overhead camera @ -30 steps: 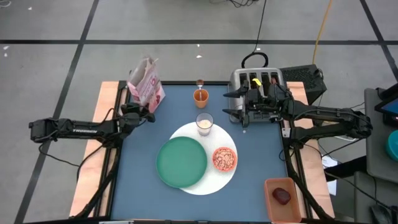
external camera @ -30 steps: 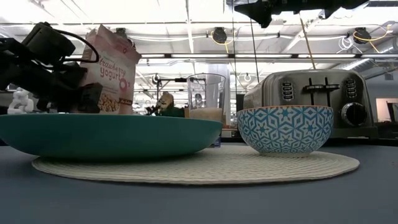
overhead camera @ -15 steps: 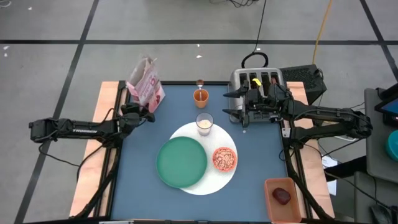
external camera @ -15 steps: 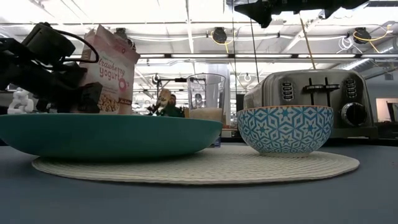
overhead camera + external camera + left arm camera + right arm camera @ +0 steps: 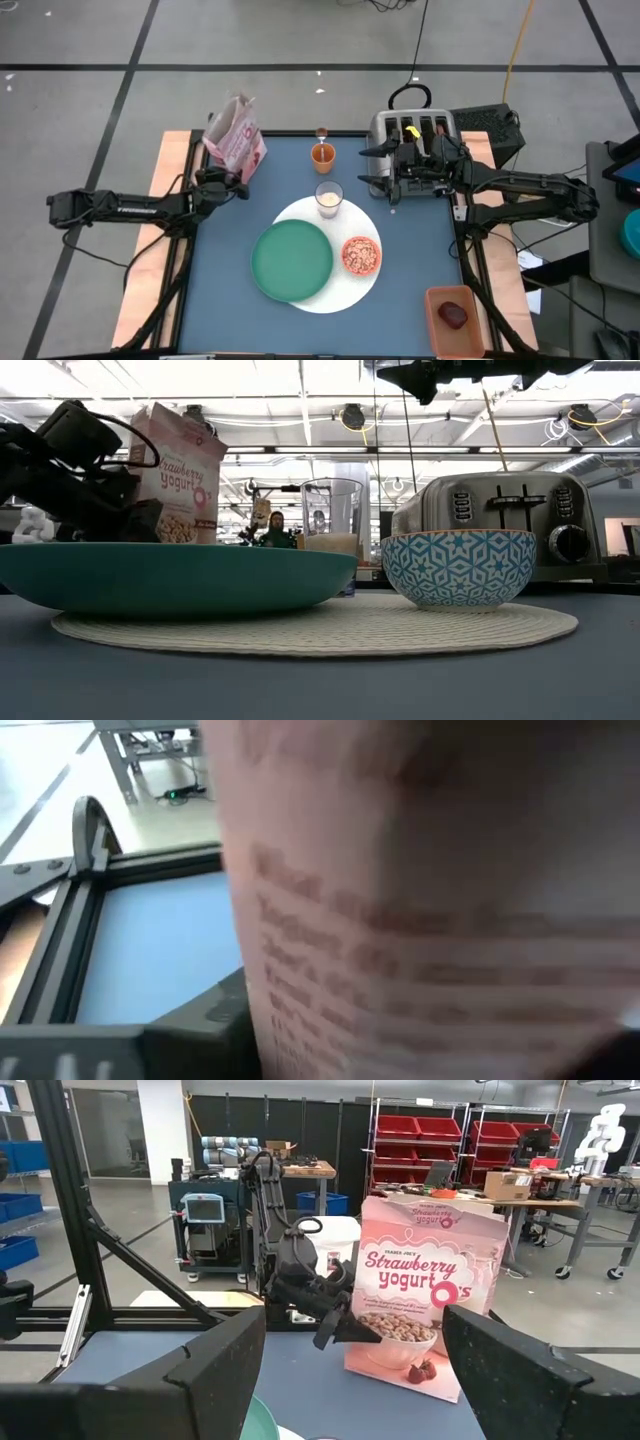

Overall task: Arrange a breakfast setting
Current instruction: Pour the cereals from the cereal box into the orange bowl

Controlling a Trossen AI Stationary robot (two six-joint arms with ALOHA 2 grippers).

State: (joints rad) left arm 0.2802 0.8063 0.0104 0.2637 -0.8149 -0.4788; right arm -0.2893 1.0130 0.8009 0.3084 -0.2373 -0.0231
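Note:
The pink cereal bag (image 5: 235,142) (image 5: 425,1295) stands upright on its bottom at the table's far left. My left gripper (image 5: 240,182) (image 5: 345,1330) is at its lower part, open, one finger on either side. The bag fills most of the left wrist view (image 5: 430,900). On the white round plate (image 5: 340,292) sit the green plate (image 5: 291,260) and the small bowl of cereal (image 5: 361,256). The glass of milk (image 5: 329,197) and the orange cup (image 5: 322,154) stand behind them. My right gripper (image 5: 385,172) hangs open and level, high in front of the toaster. My left gripper has the bag's lower part (image 5: 300,1020) between its fingers, coming level from the table's left side. One finger (image 5: 190,1030) lies right beside the bag's face. I cannot tell whether either finger touches it. The bag stands by itself on the table.
The silver toaster (image 5: 410,135) stands at the far right, under my right arm. An orange tray (image 5: 452,318) with a dark red thing sits off the near right corner. Bare blue table lies along the near edge and down the left side.
The cereal bag has straightened from a lean to stand more upright, while its bottom stayed where it was.

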